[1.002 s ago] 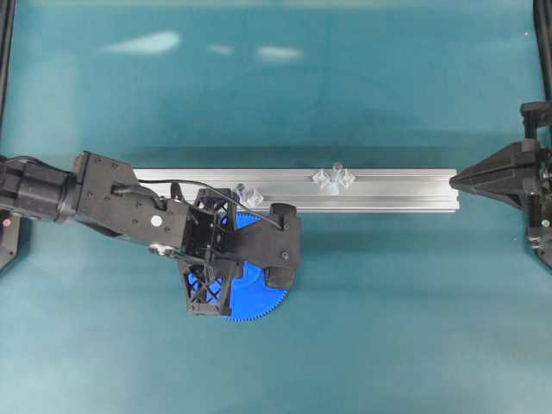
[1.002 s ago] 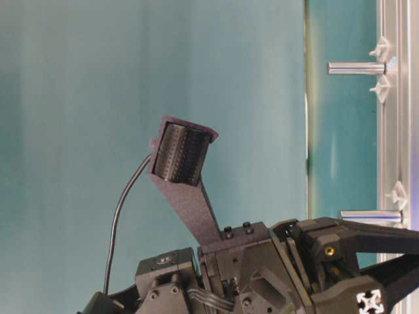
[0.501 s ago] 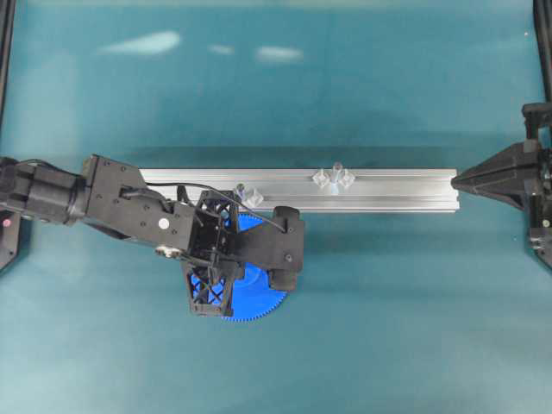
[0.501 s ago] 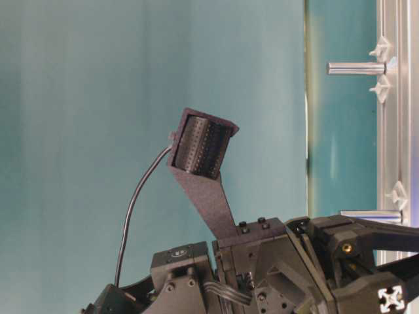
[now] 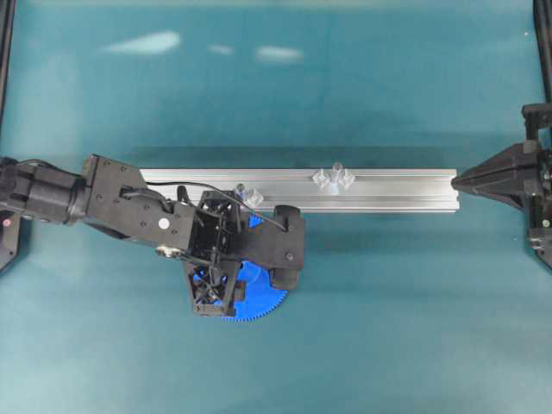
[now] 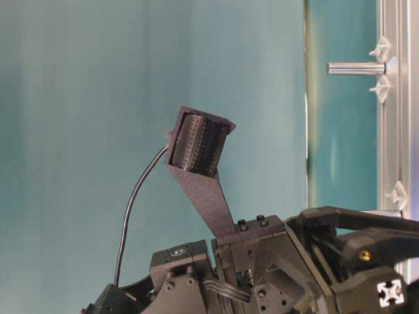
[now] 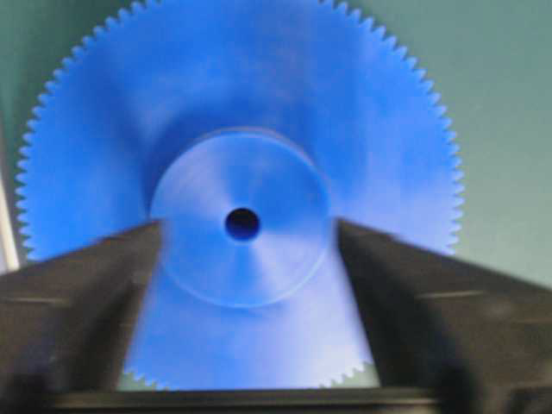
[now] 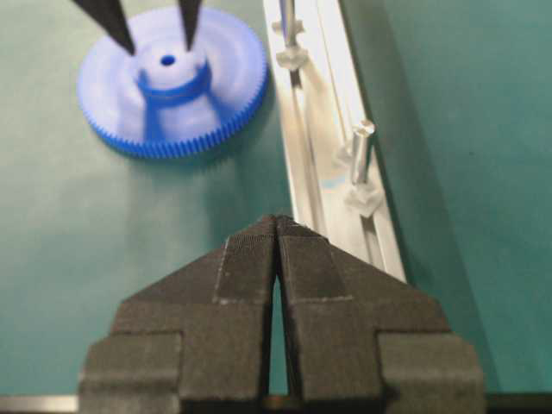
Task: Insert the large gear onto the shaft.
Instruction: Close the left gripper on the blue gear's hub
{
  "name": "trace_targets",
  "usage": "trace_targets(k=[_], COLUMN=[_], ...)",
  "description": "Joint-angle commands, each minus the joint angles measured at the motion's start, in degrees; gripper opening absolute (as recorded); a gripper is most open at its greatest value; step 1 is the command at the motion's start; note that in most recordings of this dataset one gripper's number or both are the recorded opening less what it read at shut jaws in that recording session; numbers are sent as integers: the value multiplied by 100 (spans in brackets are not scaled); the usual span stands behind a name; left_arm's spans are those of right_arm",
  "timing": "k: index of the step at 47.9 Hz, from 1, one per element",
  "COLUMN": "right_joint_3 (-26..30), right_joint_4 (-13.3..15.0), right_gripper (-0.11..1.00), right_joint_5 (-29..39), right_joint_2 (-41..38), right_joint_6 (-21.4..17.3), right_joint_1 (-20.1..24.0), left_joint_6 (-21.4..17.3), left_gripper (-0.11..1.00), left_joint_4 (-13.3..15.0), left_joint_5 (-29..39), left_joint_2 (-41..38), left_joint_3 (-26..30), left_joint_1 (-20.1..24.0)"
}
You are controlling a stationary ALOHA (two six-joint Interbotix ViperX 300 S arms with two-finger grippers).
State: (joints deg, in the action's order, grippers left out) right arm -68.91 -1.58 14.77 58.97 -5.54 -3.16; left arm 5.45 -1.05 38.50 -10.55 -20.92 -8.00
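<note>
Two steps left: grasp, insert | left fingers (image 7: 246,285) spread astride large gear (image 7: 241,207) hub, flat on counter near rail | right fingers (image 8: 276,250) clenched, empty | shaft (image 5: 336,172) bare

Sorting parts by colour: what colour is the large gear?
Bright blue all over; the large gear shows best in the left wrist view.

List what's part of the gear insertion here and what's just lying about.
In the job:
- large gear
- shaft
- left gripper, straddling the gear's hub

Lying about:
- second peg mount
- aluminium rail
- right gripper, parked shut
</note>
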Motion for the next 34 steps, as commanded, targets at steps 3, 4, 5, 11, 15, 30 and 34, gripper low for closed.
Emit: trace_targets(k=[3, 4, 5, 11, 15, 30, 34], right_joint_3=[44, 44, 44, 44, 53, 53, 62], right_joint_4=[-18, -9, -18, -18, -18, -18, -9], right_gripper=[5, 5, 5, 5, 5, 5, 5], right_joint_5=[-18, -26, -26, -18, -18, -18, -18], right_joint_2=[-35, -44, -35, -35, -35, -35, -44], right_joint_6=[-149, -158, -167, -176, -176, -176, -176], right_joint_1=[-18, -18, -18, -18, -18, -18, -18], left_joint_6=[26, 26, 35, 35, 26, 9, 18], left_gripper=[93, 94, 95, 94, 94, 94, 94], left_joint_4=[-26, -26, -18, -26, -18, -26, -26], left_joint_5=[35, 44, 44, 9, 0, -35, -35], left_joint_2=[62, 53, 53, 53, 53, -70, -105], left_joint_3=[123, 114, 114, 114, 141, 185, 185], left_joint_1=[-9, -18, -18, -9, -9, -9, -9])
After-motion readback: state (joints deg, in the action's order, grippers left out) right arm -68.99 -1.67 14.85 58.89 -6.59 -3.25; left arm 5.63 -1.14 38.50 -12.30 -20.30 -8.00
